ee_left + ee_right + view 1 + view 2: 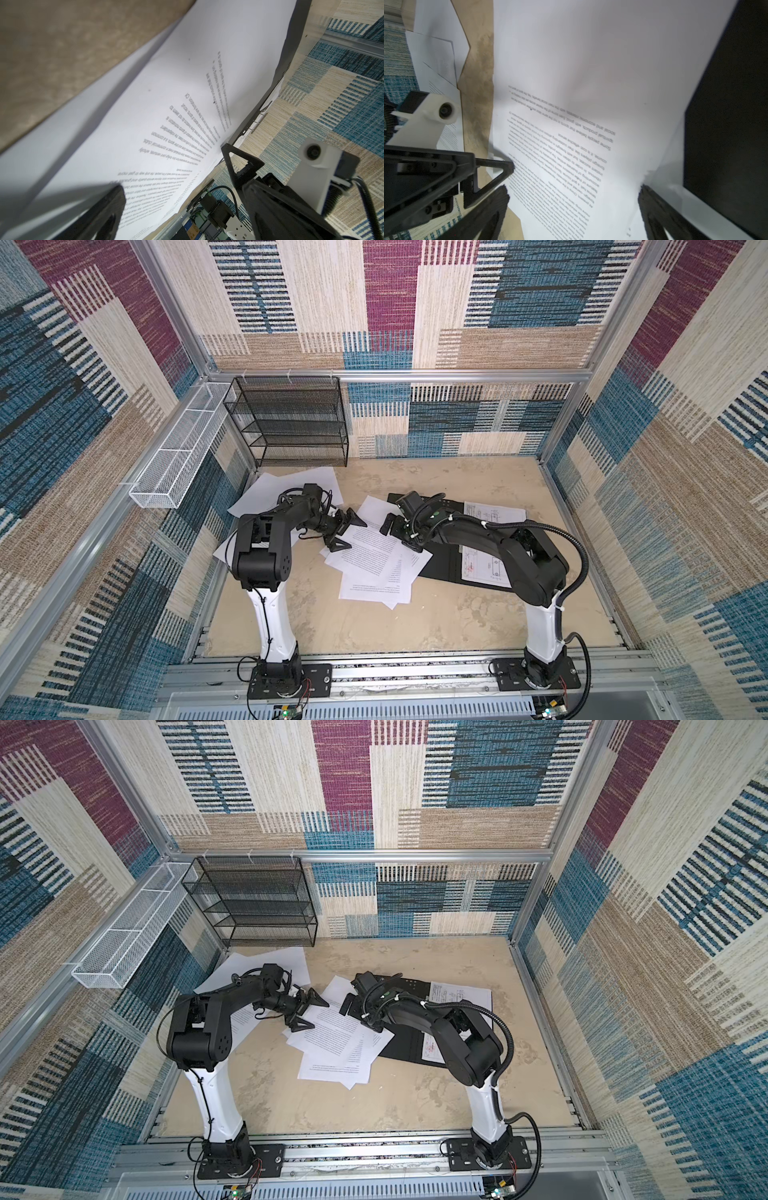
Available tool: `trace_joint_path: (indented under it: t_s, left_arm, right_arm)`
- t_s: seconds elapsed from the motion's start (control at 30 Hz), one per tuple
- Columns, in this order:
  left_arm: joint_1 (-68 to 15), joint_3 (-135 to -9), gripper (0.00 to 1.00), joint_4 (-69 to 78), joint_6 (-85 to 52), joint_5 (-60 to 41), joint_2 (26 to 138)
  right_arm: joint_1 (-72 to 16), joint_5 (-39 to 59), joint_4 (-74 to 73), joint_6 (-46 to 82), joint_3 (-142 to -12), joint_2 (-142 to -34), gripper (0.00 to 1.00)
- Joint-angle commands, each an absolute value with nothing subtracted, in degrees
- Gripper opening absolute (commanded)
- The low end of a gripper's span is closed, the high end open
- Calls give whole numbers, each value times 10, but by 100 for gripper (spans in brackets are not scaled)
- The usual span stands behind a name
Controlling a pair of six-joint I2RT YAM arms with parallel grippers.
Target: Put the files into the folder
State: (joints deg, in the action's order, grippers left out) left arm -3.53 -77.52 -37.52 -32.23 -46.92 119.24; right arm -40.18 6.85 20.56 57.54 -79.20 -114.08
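We see both pincers with their jaws wide apart, clamped on nothing. The left pincer [352,536] and the right pincer [402,536] face each other low over the files [376,568]. This loose pile of white sheets lies between and under them and spreads from there toward the arm bases. The sheets are fanned at differing angles, so the pile has no single long axis.

The top printed sheet [560,128] lies face up. In the right wrist view the right pincer's fingers [492,207] stand on either side of it, with the text lines running slantwise across the gap. We cannot tell whether any fingertip touches the paper.

More sheets [291,485] lie behind the left pincer, partly under its arm.

The folder [441,568] lies open and flat with its black inner face up. It starts just beside the right pincer on its outer side and lies largely under that arm. Its longer span appears to run sideways, away from the pincer. A printed sheet rests on it.

Everything sits on a beige, stained table [374,630]. Beyond the left pincer a black mesh rack [291,423] stands against the back wall, with a white mesh basket [174,464] to its outer side. Woven patchwork walls [498,302] in blue, maroon and beige, set in an aluminium frame [415,375], enclose the cell.
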Motion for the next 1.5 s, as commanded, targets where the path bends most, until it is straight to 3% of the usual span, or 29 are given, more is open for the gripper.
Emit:
trace_joint_path:
  t_s: [0.0, 0.43, 1.0, 1.33, 1.47]
  left_arm:
    - [-39, -757, 96, -413, -312, -270, 1219]
    - [-38, -751, 96, -412, -316, -267, 1221]
    - [-38, -747, 96, -410, -321, -266, 1224]
    - [-38, -747, 96, -410, -321, -265, 1223]
    - [-38, -749, 96, -410, -322, -267, 1225]
  right_arm:
    - [-406, 64, 196, 593, -783, -1137, 100]
    - [-409, 121, 117, 650, -746, -1148, 100]
    - [-408, 228, -235, 719, -623, -1118, 100]
    - [-379, 179, -305, 732, -569, -1104, 100]
    - [-370, 190, -298, 709, -603, -1130, 100]
